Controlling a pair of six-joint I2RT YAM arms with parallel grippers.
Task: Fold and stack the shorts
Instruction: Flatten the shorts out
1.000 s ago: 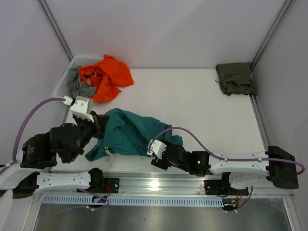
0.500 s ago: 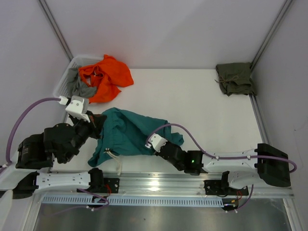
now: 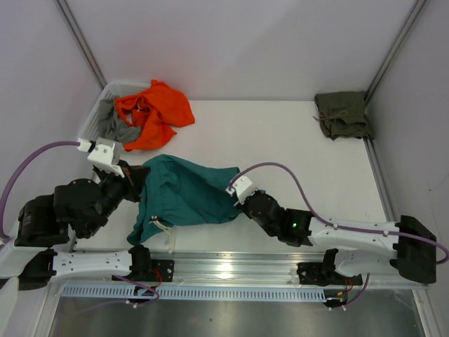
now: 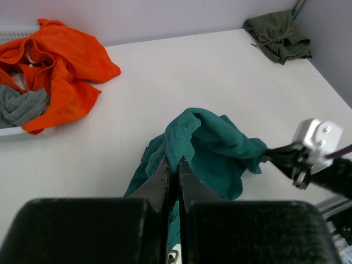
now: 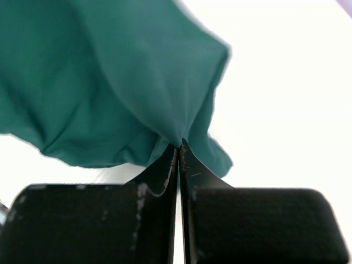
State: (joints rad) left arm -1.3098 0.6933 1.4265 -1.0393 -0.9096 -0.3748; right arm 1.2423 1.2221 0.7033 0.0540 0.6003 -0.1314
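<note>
The teal-green shorts point(image 3: 184, 196) hang stretched between both grippers above the table's near middle, an off-white cord point(image 3: 167, 232) dangling at their lower left. My left gripper point(image 3: 138, 184) is shut on their left edge; the pinched cloth point(image 4: 184, 132) rises just past its fingertips point(image 4: 177, 161). My right gripper point(image 3: 238, 203) is shut on the right edge, cloth point(image 5: 126, 71) bunching at the fingertips point(image 5: 179, 144). The olive-green shorts point(image 3: 342, 114) lie folded at the far right corner, also visible in the left wrist view point(image 4: 279, 34).
A white basket point(image 3: 98, 112) at the far left holds grey cloth point(image 3: 119, 130), with an orange garment point(image 3: 151, 112) spilling over it onto the table. Metal frame posts rise at both far corners. A rail runs along the near edge.
My right gripper closed on the right edge of the teal shorts. The left gripper held its edge nearly still.
</note>
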